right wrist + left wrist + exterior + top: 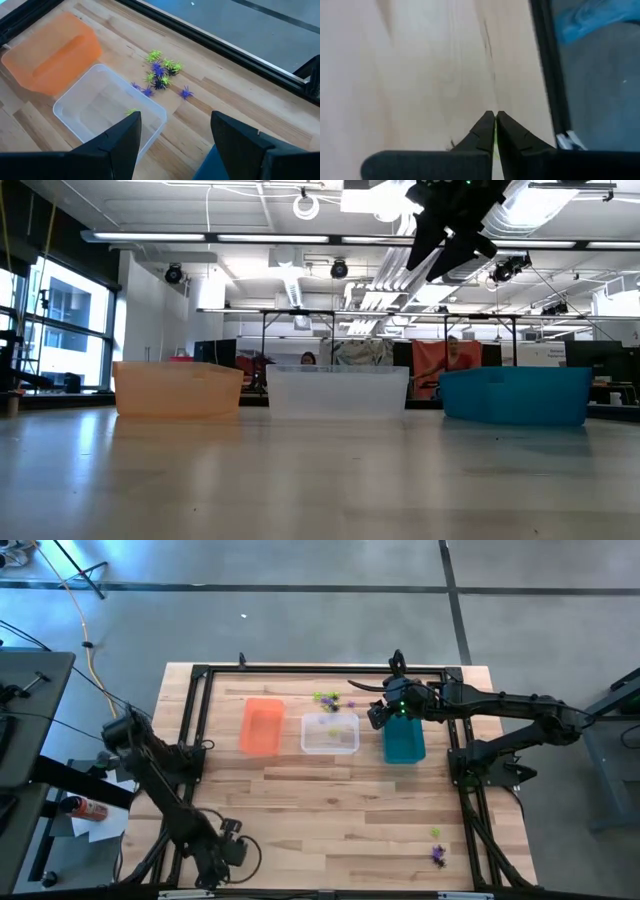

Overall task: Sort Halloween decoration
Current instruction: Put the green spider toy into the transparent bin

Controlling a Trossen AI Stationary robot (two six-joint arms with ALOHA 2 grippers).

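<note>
A small heap of lime green, purple and black Halloween decorations (162, 72) lies on the wood behind the clear bin (90, 117). One lime piece (131, 112) lies inside that bin. Two more pieces (437, 845) lie near the table's right front corner. My right gripper (175, 145) hangs open, high over the gap between the clear bin and the teal bin (404, 740), holding nothing. At the table's near left, my left gripper (495, 114) points steeply down, shut on a lime green sliver (495, 142). My left gripper pinches a thin lime green piece (495, 142) between its two fingers, coming from above at a steep slant. Only a narrow strip of it shows in the slit between the fingers (481, 132), so which part of the decoration it is cannot be told.
The orange bin (262, 726), clear bin (330, 733) and teal bin stand in a row across the table's far half. A black metal frame (200, 675) runs round the tabletop. Bare wood fills the middle and near part of the table.
</note>
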